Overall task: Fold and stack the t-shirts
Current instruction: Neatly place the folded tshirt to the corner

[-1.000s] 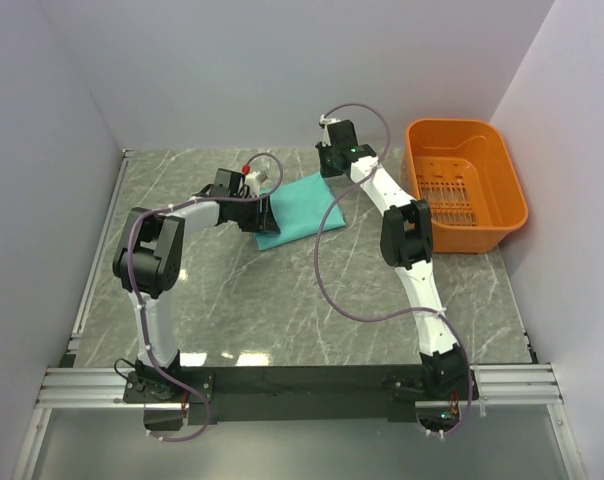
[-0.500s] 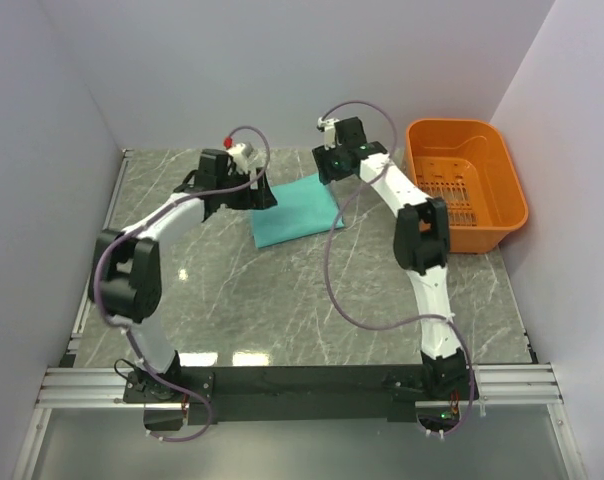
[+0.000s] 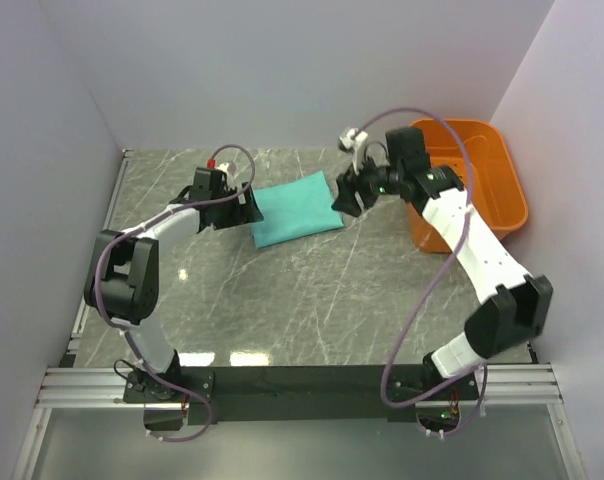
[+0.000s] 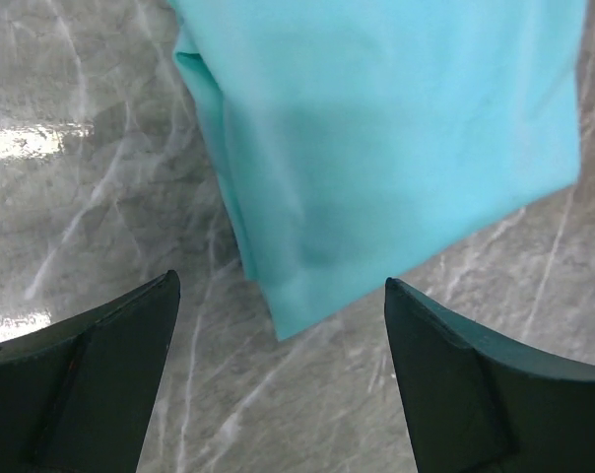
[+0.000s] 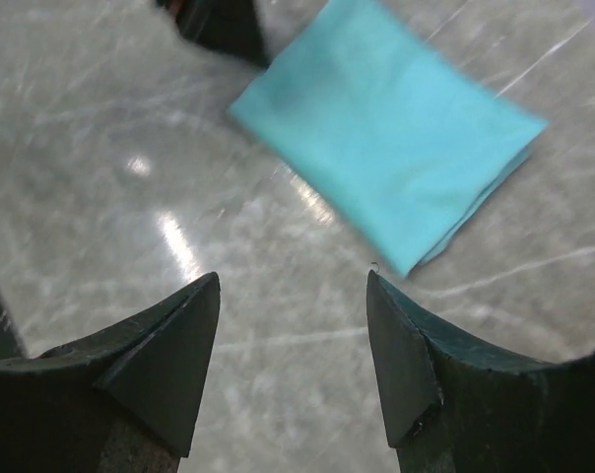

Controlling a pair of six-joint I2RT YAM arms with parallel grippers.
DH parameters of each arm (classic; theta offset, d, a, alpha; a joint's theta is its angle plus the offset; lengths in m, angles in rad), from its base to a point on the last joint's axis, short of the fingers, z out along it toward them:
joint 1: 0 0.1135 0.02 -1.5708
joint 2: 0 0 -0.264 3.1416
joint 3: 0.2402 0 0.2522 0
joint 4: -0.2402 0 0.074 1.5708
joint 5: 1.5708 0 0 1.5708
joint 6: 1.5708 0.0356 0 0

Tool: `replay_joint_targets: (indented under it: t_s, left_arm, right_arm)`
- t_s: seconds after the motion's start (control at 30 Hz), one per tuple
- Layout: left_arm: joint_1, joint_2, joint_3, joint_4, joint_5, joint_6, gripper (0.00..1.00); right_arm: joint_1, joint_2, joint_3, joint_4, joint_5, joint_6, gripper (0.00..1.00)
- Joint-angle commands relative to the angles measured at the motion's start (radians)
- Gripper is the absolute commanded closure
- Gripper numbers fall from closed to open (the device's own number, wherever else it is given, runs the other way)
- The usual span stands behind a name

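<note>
The left gripper (image 3: pixel 247 206) and the right gripper (image 3: pixel 340 200) are both hovering open, gripping nothing, while the folded teal t-shirt (image 3: pixel 294 207) is lying flat between them, just ahead of each.

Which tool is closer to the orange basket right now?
Right. The right tool hangs left of the basket, at the shirt's right edge; the left tool is across the shirt, at its left edge.

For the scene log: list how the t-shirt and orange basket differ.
The t-shirt is teal cloth, folded flat; the orange basket is rigid with raised walls. The t-shirt lies centrally; the orange basket sits at the right edge, partly behind the right arm. Both rest on the table.
</note>
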Motion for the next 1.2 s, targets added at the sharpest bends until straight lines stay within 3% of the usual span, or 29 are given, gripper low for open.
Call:
replay_joint_targets:
  t_s: [0.0, 0.2, 0.47, 0.57, 0.6, 0.77, 0.8, 0.97, 1.17]
  left_arm:
    - [0.010, 0.029, 0.018, 0.014, -0.049, -0.022, 0.11]
    - [0.010, 0.144, 0.090, -0.028, -0.009, -0.014, 0.12]
    - [0.008, 0.277, 0.202, -0.043, 0.023, -0.042, 0.24]
    - [0.008, 0.302, 0.226, -0.048, 0.029, -0.056, 0.37]
    - [0.010, 0.311, 0.231, -0.049, 0.036, -0.056, 0.52]
    - [0.011, 0.327, 0.240, -0.071, 0.020, -0.041, 0.88]
    - [0.016, 0.331, 0.246, -0.075, 0.016, -0.034, 0.99]
    - [0.046, 0.336, 0.249, -0.088, 0.026, 0.004, 0.99]
    - [0.184, 0.307, 0.236, -0.109, 0.031, 0.085, 1.00]
  right_arm:
    - [-0.011, -0.109, -0.163, -0.019, -0.047, -0.035, 0.32]
    - [-0.050, -0.261, -0.370, 0.070, -0.065, 0.000, 0.32]
    - [-0.175, -0.336, -0.444, 0.109, -0.197, 0.031, 0.32]
    - [-0.206, -0.344, -0.464, 0.113, -0.219, 0.035, 0.32]
    - [-0.215, -0.347, -0.467, 0.113, -0.228, 0.037, 0.32]
    - [-0.251, -0.358, -0.472, 0.113, -0.266, 0.041, 0.32]
    - [-0.254, -0.359, -0.474, 0.112, -0.268, 0.043, 0.32]
    - [-0.266, -0.367, -0.478, 0.110, -0.277, 0.043, 0.32]
    - [-0.277, -0.366, -0.481, 0.101, -0.291, 0.035, 0.32]
